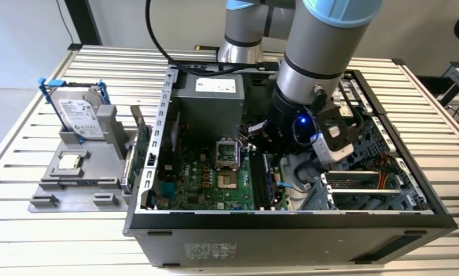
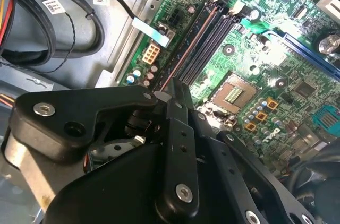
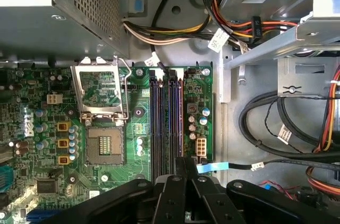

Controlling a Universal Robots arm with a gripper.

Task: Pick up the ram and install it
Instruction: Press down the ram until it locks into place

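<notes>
My gripper [image 1: 265, 158] reaches down inside the open computer case [image 1: 149, 172], low over the motherboard's [image 3: 137, 111] black memory slots [image 3: 159, 118]. In both wrist views its black fingers [image 3: 172, 187] meet at the tips, at the near end of the slots, and nothing shows between them. A thin brownish edge that I take for the ram [image 2: 187, 49] runs along the slot nearest the board's edge, from my gripper [image 2: 171, 92] to the far latch. Whether the fingertips touch it is hidden.
The open processor socket [image 3: 103, 141] lies beside the slots. Bundled cables [image 3: 276, 123] and a drive cage [image 1: 367, 187] crowd the case on the exterior view's right. Outside on the exterior view's left stand a hard drive in a blue bracket [image 1: 80, 115] and an upright green card [image 1: 141, 144].
</notes>
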